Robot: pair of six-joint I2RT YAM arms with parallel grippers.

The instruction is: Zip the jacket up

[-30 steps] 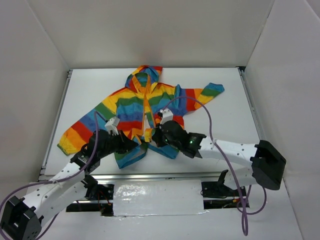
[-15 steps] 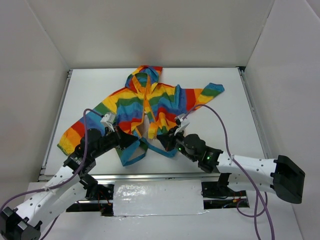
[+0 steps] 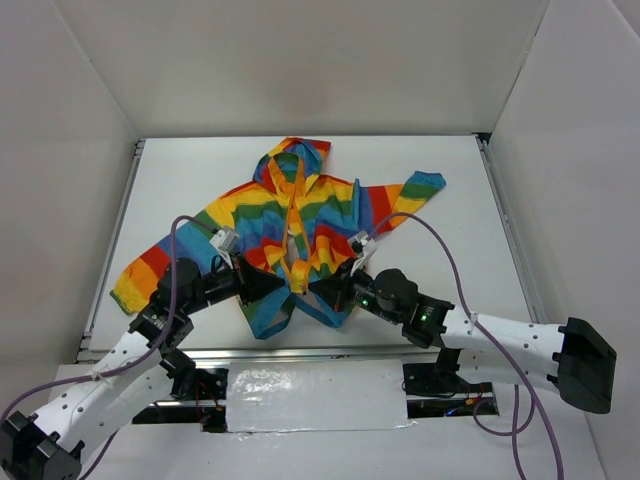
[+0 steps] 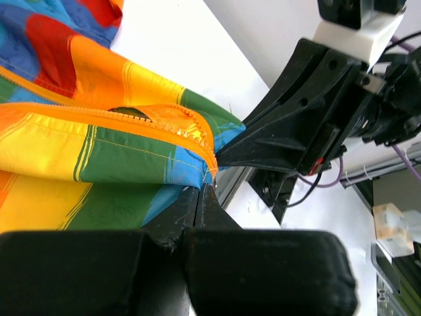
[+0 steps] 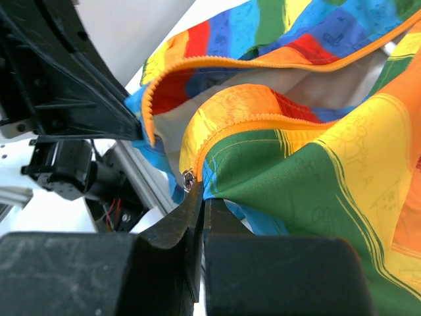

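Note:
The rainbow-striped hooded jacket lies on the white table, hood at the far side, front open. My left gripper is shut on the bottom corner of the jacket's left front panel, beside the orange zipper teeth. My right gripper is shut on the bottom corner of the right front panel, next to a small metal zipper piece. The two grippers stand close together, tips facing, and hold the hem corners lifted off the table.
The table's near edge with its metal rail runs just in front of the grippers. White walls close in the table on the left, right and far sides. Purple cables loop over both arms. The jacket's sleeves spread left and right.
Both grippers have raised the hem corners at the middle. The right arm has risen. The jacket has shifted slightly and its bottom edges are lifted.

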